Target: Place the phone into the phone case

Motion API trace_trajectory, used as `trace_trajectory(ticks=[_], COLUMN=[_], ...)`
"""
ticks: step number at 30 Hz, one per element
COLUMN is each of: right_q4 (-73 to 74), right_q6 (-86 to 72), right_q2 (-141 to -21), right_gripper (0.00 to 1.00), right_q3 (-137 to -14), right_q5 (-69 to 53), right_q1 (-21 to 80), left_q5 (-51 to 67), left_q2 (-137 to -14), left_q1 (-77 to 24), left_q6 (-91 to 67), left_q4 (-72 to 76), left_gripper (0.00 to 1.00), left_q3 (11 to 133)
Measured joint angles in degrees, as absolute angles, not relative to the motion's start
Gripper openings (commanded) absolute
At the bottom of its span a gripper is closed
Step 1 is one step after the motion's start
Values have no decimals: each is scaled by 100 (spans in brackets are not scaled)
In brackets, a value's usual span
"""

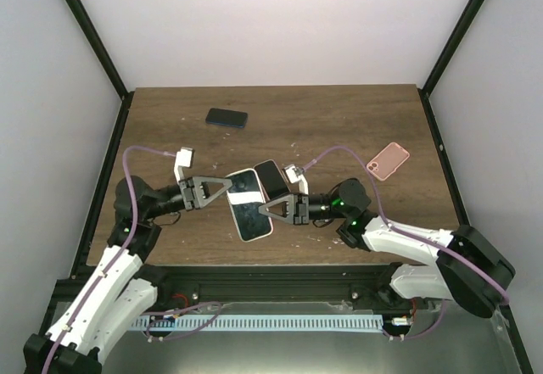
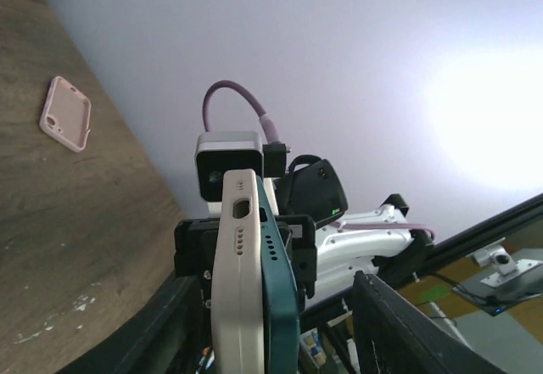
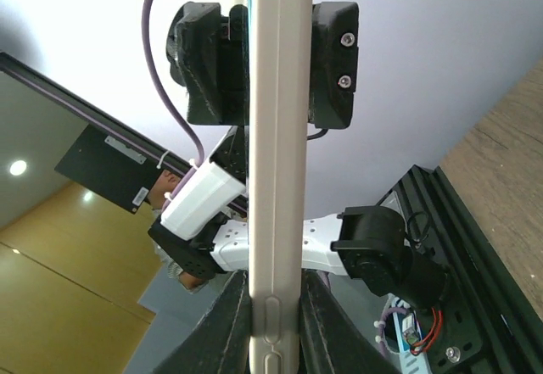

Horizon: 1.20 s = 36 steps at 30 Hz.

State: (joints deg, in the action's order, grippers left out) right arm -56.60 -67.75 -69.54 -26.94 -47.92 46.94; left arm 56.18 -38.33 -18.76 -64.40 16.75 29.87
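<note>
Overhead view only: a dark slab phone lies flat on the brown wooden table, upper left of centre, well apart from both arms. Wrist views only: an edge-on look at the held pair. A cream soft phone case has a dark teal phone lying against one face. Whether the phone is seated, cannot tell.

Left arm: comes in from lower left, forearm low, left gripper pointing right toward frame centre. The right wrist view shows its black fingers on either side of case and phone. Whether they press, cannot tell.

Right arm: folded in from lower right, right gripper pointing left, jaws clamped on the cream case at frame centre.

Far right: a pink phone case lies flat on the table, well apart from the arms.
</note>
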Motion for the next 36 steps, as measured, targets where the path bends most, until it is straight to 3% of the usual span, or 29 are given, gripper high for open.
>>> trace_trajectory(ticks=[5, 7, 10, 14, 17, 24, 27, 36], right_q4=[-5854, -5870, -5833, -5706, -5551, -5323, -5137, -4499], right_q6=[-6842, -6862, -6860, -6855, -6831, -6779, -6718, -6508], right_q2=[-6947, -6923, -6908, -6866, -6814, -6600, -6462, -6388], right_gripper=[2, 3, 8, 11, 6, 5, 5, 5], right_q3=[-2694, -2694, -2694, -2694, -2694, -2694, -2698, -3041], right_q5=[-4842, -4851, -4847, -4831, -4788, -4501, -4191, -3138], right_q1=[4694, 4694, 4694, 4694, 4694, 4694, 4694, 4694], left_q5=[5537, 5520, 5516, 5513, 5511, 5463, 5472, 5767], left_q2=[-3736, -3739, -3758, -3789, -3837, -3883, -3913, -4073], left_q1=[-1872, -1872, -1874, -1872, -1872, -1870, -1872, -1857], left_q6=[-6580, -6604, -6624, -6552, -6346, -6027, -6014, -6523], left_q4=[1868, 1881, 1872, 1747, 1389, 784, 670, 1166], left_gripper=[15, 8, 1, 0, 11, 53, 58, 58], left_q3=[2954, 2945, 2943, 2963, 3100, 3400, 3411, 2731])
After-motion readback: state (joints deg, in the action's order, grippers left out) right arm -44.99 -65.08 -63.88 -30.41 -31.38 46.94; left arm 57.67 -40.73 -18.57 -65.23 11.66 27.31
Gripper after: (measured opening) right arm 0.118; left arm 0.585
